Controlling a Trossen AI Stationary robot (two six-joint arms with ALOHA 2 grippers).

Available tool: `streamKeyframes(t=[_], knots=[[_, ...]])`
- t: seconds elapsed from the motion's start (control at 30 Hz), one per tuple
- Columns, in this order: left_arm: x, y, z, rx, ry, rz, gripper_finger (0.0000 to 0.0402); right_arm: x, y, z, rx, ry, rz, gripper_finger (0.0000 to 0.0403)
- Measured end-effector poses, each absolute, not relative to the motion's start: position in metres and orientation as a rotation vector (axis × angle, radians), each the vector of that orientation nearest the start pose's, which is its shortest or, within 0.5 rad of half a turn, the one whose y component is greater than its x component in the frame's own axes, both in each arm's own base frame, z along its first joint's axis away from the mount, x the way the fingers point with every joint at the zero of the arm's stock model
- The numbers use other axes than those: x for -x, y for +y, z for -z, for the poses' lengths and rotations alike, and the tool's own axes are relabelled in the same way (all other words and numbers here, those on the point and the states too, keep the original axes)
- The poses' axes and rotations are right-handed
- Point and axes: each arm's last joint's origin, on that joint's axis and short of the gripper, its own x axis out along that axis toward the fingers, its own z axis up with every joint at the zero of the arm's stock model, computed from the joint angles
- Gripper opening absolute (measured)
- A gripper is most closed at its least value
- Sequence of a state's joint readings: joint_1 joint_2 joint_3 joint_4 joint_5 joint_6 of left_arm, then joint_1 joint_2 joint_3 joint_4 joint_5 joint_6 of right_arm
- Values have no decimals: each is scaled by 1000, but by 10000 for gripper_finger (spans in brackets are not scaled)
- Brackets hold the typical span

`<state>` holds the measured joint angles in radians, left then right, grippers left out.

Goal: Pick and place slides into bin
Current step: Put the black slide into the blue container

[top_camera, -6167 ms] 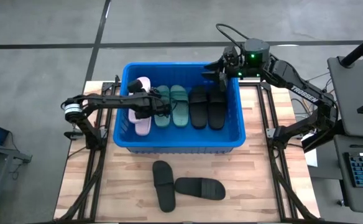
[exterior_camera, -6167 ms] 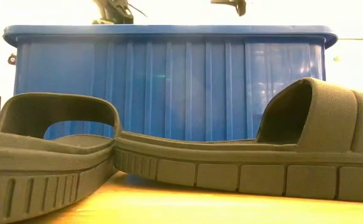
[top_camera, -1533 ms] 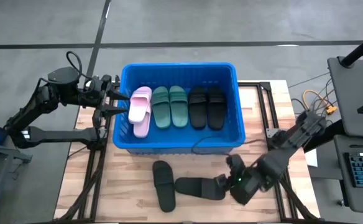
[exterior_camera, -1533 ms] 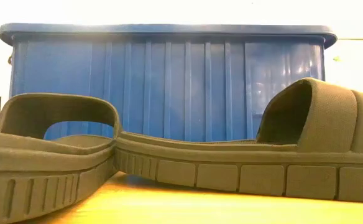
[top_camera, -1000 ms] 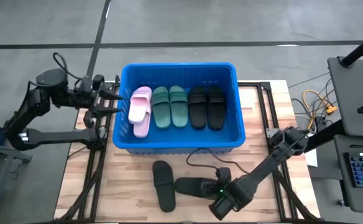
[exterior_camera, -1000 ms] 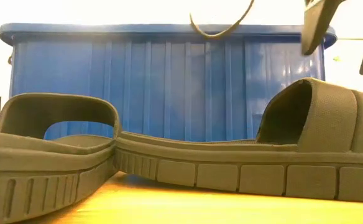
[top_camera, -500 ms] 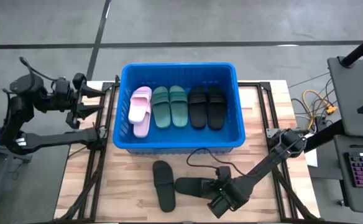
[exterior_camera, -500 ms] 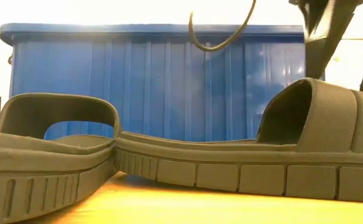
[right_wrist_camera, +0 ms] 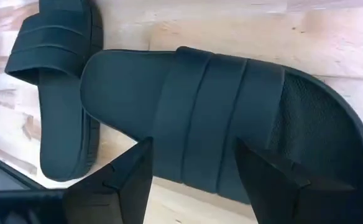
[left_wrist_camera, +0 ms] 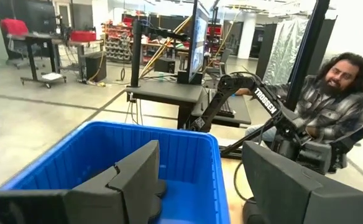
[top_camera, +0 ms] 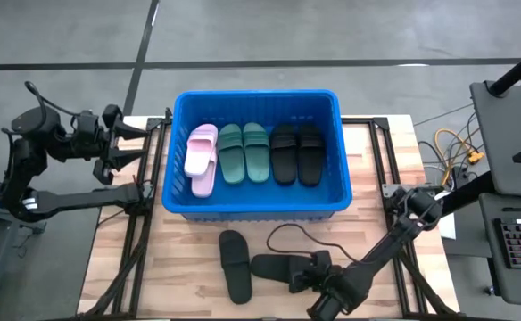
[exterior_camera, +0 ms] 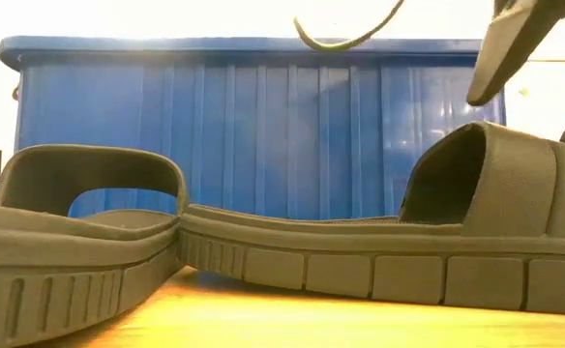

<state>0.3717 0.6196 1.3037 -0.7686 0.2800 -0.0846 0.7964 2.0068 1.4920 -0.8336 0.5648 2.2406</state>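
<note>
blue bin (top_camera: 256,207): six slides (top_camera: 247,152) inside, side by side | two black slides (top_camera: 260,266) on table, touching

High view: looks straight down from above the table (top_camera: 189,259); takes in the whole top, both arms and the grey floor around; distant.
Low view: sits at table-top height at the near edge; faces level toward the far side; very close to two black slides (exterior_camera: 360,246), with the bin (exterior_camera: 263,126) wall filling the background.
Left wrist view: rides the left arm at the table's left; looks across the bin (left_wrist_camera: 188,155) rim into the room, where a seated person (left_wrist_camera: 330,99) shows.
Right wrist view: looks down from close above the two black slides (right_wrist_camera: 225,143) on the near boards.
Shared: both slides appear in high, low and right wrist views; the bin in high, low and left wrist views.
</note>
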Motion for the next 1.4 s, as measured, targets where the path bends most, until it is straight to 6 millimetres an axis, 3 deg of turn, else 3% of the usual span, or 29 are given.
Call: streamKeyframes(t=[0.2, 0.47, 0.77, 1.23, 1.4], knots=[[-55, 13, -450, 181, 83, -99, 215, -279, 273, -178, -1147, 668, 889, 214], [-55, 13, -450, 181, 82, -103, 215, -270, 273, -194, -1112, 692, 876, 215], [-56, 14, -449, 183, 86, -121, 215, -262, 271, -186, -1068, 738, 912, 214], [-60, 16, -449, 186, 95, -142, 215, -265, 269, -159, -1129, 619, 854, 215], [-61, 16, -449, 188, 99, -146, 215, -271, 271, -148, -1207, 474, 773, 215]])
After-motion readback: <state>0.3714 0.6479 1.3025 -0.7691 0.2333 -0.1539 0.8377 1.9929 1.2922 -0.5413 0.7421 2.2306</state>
